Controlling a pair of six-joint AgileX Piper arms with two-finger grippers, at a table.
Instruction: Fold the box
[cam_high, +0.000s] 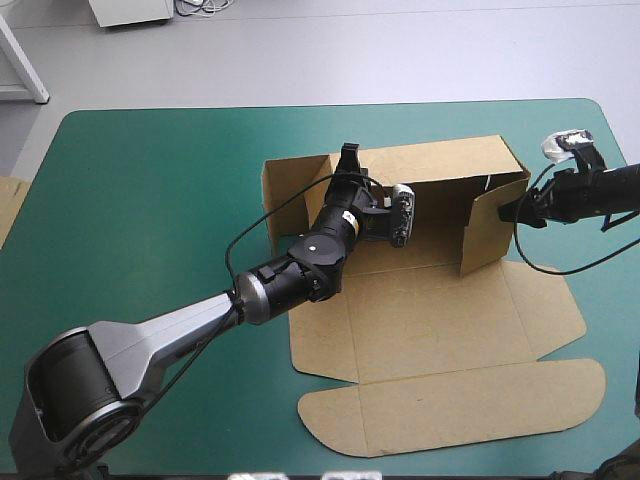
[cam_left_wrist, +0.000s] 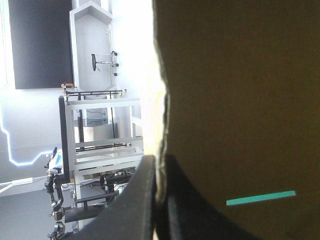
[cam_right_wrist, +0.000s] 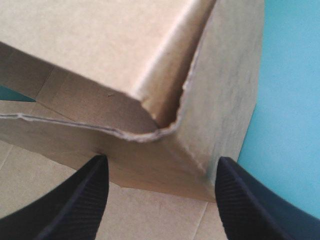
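Teal-green cover (cam_high: 150, 180) underneath all; on it, right of centre, box (cam_high: 430, 320), partly raised. Nearest, lid flap (cam_high: 450, 405) flat; beyond, base (cam_high: 420, 310) flat; farther, back wall (cam_high: 440, 165) up, right end wall (cam_high: 490, 225) half up. Left gripper (cam_high: 349, 165) clamped on the back wall's top edge near its left end, board pinched between black fingers (cam_left_wrist: 145, 200); right gripper (cam_high: 515, 213) spread apart, straddling the end wall's corner, no visible contact. Likely risks: crushing that ragged corner by closing askew; dropping the back wall through a slipping left pinch; dragging the whole sheet across the cover by pulling instead of pivoting.
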